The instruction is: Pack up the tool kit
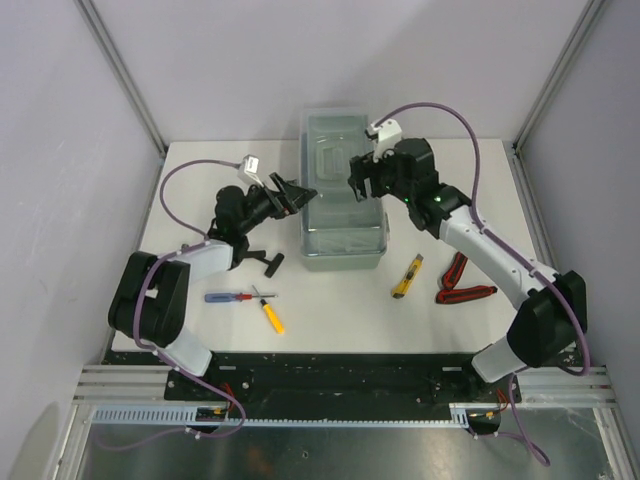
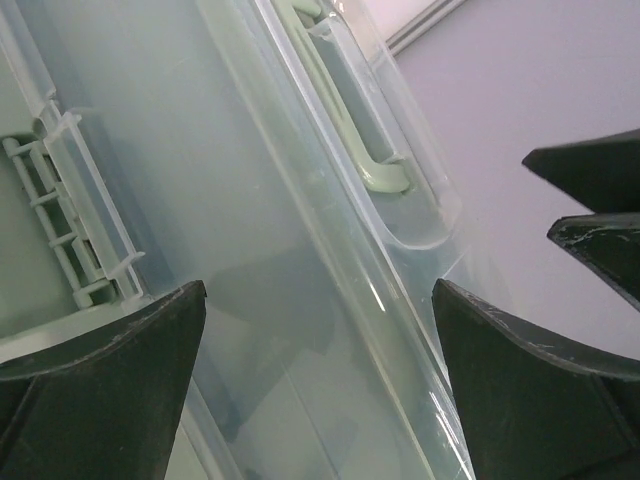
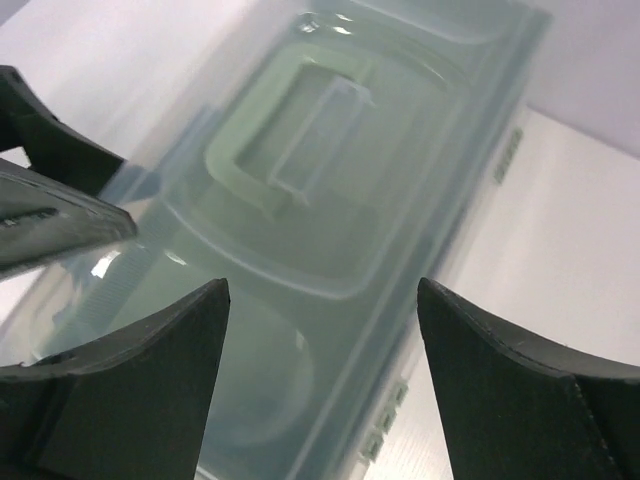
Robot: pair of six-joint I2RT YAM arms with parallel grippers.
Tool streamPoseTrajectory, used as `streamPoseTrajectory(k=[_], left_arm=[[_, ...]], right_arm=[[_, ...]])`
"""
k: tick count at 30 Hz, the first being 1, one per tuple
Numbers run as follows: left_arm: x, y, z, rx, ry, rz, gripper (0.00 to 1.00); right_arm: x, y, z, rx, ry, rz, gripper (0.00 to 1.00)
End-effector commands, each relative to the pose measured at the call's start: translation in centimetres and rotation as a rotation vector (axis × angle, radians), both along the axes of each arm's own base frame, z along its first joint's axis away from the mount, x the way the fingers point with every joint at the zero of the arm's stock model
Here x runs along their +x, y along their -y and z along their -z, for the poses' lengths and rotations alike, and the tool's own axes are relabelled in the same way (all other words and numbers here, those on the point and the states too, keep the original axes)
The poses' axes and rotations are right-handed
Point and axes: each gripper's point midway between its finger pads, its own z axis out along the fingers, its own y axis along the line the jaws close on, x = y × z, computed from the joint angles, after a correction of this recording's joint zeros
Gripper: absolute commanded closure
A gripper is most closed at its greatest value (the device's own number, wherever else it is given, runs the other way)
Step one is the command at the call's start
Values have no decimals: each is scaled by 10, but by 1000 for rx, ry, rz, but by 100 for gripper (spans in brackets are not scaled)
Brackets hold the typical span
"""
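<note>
Tool kit box point(image 1: 343, 240) sits mid-table, its clear lid point(image 1: 335, 160) seemingly down. The left gripper point(image 1: 303, 193) and right gripper point(image 1: 360, 182) flank it, both spread wide, empty.

box point(image 1: 343, 195): table point(image 1: 330, 335) centre-rear | screwdrivers point(image 1: 228, 297): left-front of it | knife point(image 1: 407, 277), pliers point(image 1: 465, 281): right-front

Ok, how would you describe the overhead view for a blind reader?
A clear-lidded green box sits between the open left gripper and open right gripper. A blue screwdriver, a yellow screwdriver and a hammer lie to its left, a knife and pliers to its right.
</note>
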Motion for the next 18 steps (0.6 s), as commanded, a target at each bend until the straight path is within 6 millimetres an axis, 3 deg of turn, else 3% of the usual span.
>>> streamPoseTrajectory(k=[1,8,18], left_arm=[[-21,25,3,98,11,166,3],[-34,28,18,136,-46,206,11],[-38,25,30,166,-111,200,21]], right_arm=[[11,-29,-7,-83,38,-89,21],[27,-56,23,-210,-56,-149,31],[36,-69,55,-331,-31,-168,31]])
